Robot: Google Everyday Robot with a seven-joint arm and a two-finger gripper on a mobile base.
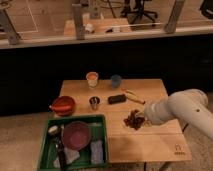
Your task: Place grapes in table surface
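Note:
The grapes (132, 120), a small dark red-purple bunch, hang from my gripper above the light tan table surface (150, 142), right of the green tray and below the black object. My gripper (143, 120) is at the end of the white arm (180, 111) that reaches in from the right. It sits just right of the grapes, holding them. The arm's bulk hides most of it.
A tan cup (92, 78), a blue cup (116, 80), a small metal cup (94, 103), a flat black object (116, 99) and a yellowish item (134, 96) stand further back. A red bowl (63, 105) is at the left edge. The green tray (47, 145) holds a purple bowl (76, 135) and a sponge.

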